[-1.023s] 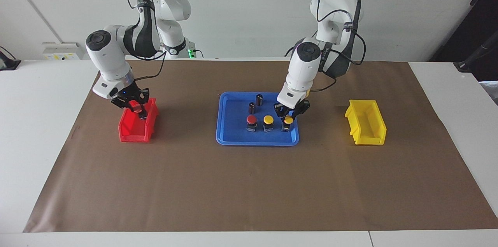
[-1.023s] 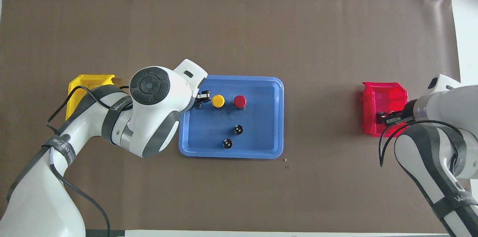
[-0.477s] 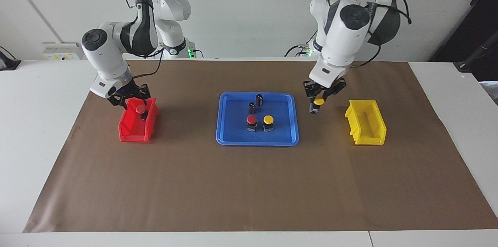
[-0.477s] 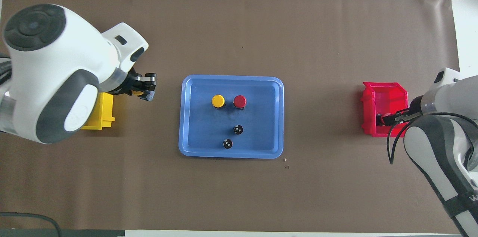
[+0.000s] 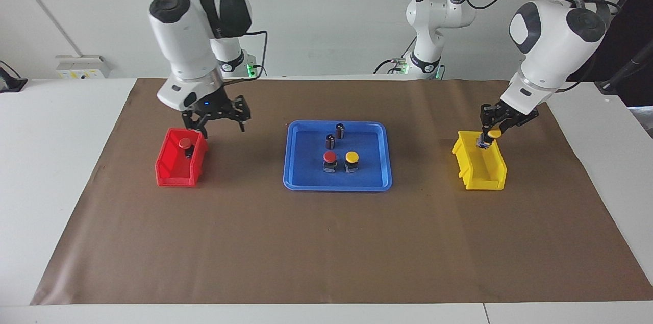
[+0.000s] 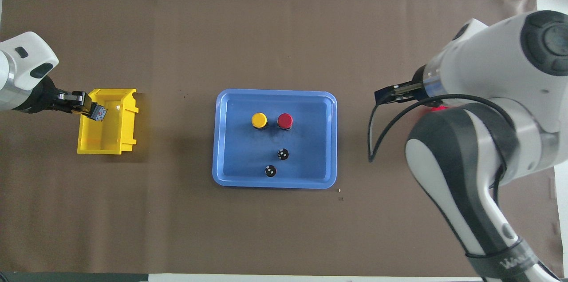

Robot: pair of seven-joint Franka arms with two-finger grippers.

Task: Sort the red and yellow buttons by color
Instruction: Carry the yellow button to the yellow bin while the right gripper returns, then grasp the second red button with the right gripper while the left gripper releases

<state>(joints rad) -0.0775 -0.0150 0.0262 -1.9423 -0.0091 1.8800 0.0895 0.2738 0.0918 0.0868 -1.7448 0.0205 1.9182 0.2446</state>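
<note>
My left gripper [image 5: 488,135] is shut on a yellow button [image 5: 494,133] and holds it tilted over the yellow bin [image 5: 479,171]. From overhead the held yellow button [image 6: 100,114] shows its base above the yellow bin [image 6: 106,140]. My right gripper [image 5: 220,123] hangs open and empty in the air, beside the red bin [image 5: 176,173]. A red button [image 5: 184,144] lies in that bin. On the blue tray [image 5: 296,181] stand a red button [image 5: 329,156] and a yellow button [image 5: 351,156] side by side.
Two dark capless cylinders [image 5: 340,130] [image 5: 330,141] stand on the tray, nearer the robots than the buttons. Brown paper [image 5: 326,247] covers the table. In the overhead view my right arm hides nearly all of the red bin [image 6: 437,108].
The left gripper lifted a yellow button off the tray and carried it over the yellow bin. The right gripper opened, left a red button in the red bin, then rose and swung toward the tray.
</note>
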